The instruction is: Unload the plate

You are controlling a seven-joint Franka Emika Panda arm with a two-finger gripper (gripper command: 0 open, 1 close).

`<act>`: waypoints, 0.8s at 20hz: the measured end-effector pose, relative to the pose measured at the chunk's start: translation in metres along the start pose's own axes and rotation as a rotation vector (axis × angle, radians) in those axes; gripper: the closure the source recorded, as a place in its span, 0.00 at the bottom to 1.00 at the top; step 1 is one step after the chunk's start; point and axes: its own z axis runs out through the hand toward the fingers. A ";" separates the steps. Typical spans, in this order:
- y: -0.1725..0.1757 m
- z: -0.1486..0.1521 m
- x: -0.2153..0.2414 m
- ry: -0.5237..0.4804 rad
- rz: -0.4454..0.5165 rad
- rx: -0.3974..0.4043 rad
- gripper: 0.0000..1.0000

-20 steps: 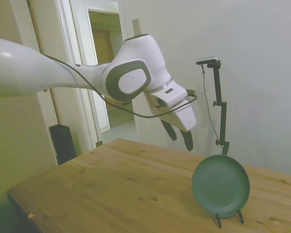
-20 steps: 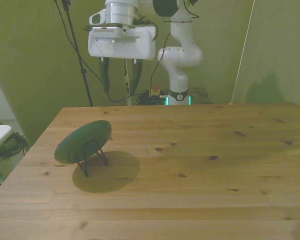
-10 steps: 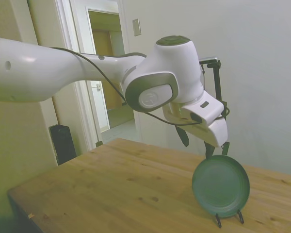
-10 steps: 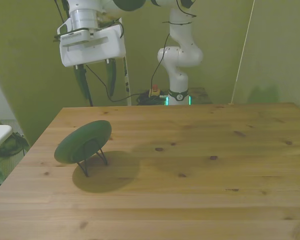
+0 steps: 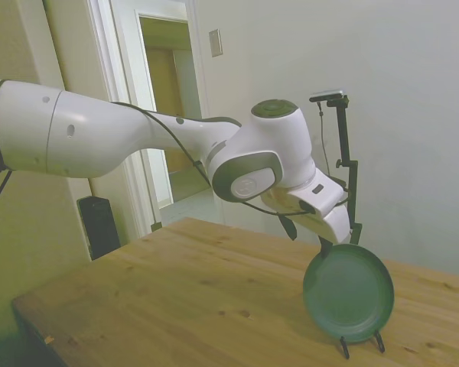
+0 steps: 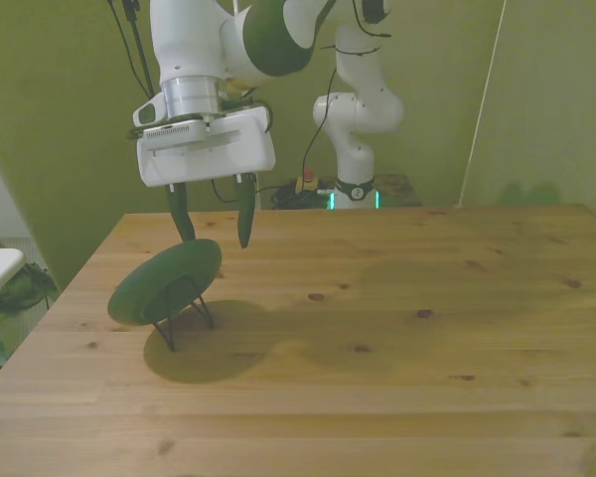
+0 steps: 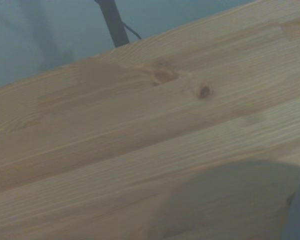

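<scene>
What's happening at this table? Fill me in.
A white robot arm is going after a green plate that leans upright in a thin wire stand near one end of the wooden table. The gripper is open and hangs just above the plate's top edge, one finger to each side. It has not gripped the plate, which is in the stand.

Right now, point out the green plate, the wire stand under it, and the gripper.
plate point(image 5: 349, 293): side view, middle of its face.
wire stand point(image 6: 169, 337): front view, on its front leg.
gripper point(image 6: 214, 237): front view, midway between the open fingers, above the plate's top rim.
</scene>
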 end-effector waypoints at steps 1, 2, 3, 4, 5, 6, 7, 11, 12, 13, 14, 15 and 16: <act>0.000 0.001 -0.001 -0.001 -0.002 0.000 0.00; 0.001 0.003 -0.002 -0.001 -0.001 -0.002 1.00; 0.003 0.005 -0.002 0.000 0.001 -0.003 1.00; 0.004 0.007 -0.003 0.001 0.003 -0.005 1.00; 0.006 0.008 -0.003 0.000 0.005 -0.006 1.00; 0.006 0.008 -0.002 0.001 0.006 -0.007 1.00; 0.008 0.007 -0.001 0.003 0.009 -0.007 1.00; 0.019 0.011 0.009 0.022 0.027 -0.016 1.00; 0.022 0.014 0.012 0.025 0.033 -0.021 1.00; 0.024 0.017 0.015 0.029 0.037 -0.025 1.00; 0.026 0.019 0.018 0.032 0.041 -0.028 1.00; 0.027 0.020 0.021 0.035 0.044 -0.031 1.00; 0.028 0.021 0.023 0.037 0.046 -0.033 1.00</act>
